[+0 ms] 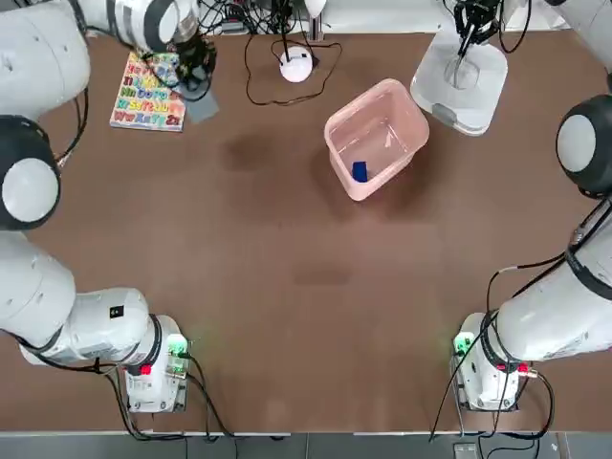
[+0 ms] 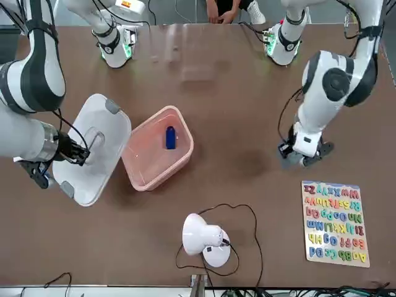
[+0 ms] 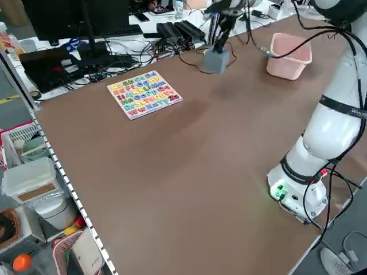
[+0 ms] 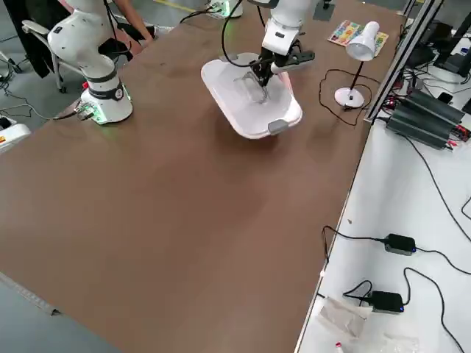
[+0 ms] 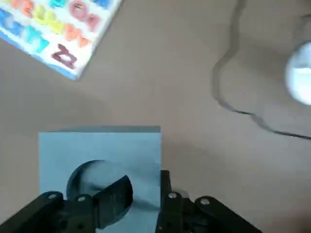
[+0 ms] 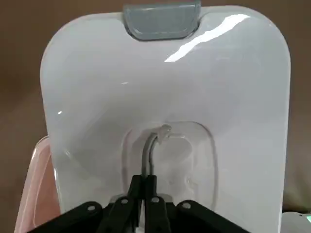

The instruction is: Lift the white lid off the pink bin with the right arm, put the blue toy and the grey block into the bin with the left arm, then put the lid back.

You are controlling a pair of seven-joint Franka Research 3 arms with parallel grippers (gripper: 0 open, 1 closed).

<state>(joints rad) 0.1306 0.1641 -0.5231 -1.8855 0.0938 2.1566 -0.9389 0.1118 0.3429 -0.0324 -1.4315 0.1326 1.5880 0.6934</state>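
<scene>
White lid (image 6: pixel 233 97) clamped by its handle in the right gripper (image 6: pixel 145 177), upper right of the top view.

The right gripper's fingers are pinched together on the translucent, recessed handle (image 6: pixel 182 141); glossy, round-cornered plastic spreads around it, with a smooth grey clip (image 6: pixel 163 22) at the edge. Left gripper (image 5: pixel 146 179), upper left of the top view, is closed on the grey block (image 5: pixel 53 155): the left wrist view alone shows one finger inside its round hole, the other against an outer side. Pink bin (image 1: pixel 402 115), thin-walled and translucent, sits beside the lid at upper centre; the top and front views show the blue toy (image 1: pixel 360 172) inside, while the right side view has the lid hiding most of the bin. Letter board (image 1: pixel 148 91), bumpy with coloured letters, lies near the left gripper.
</scene>
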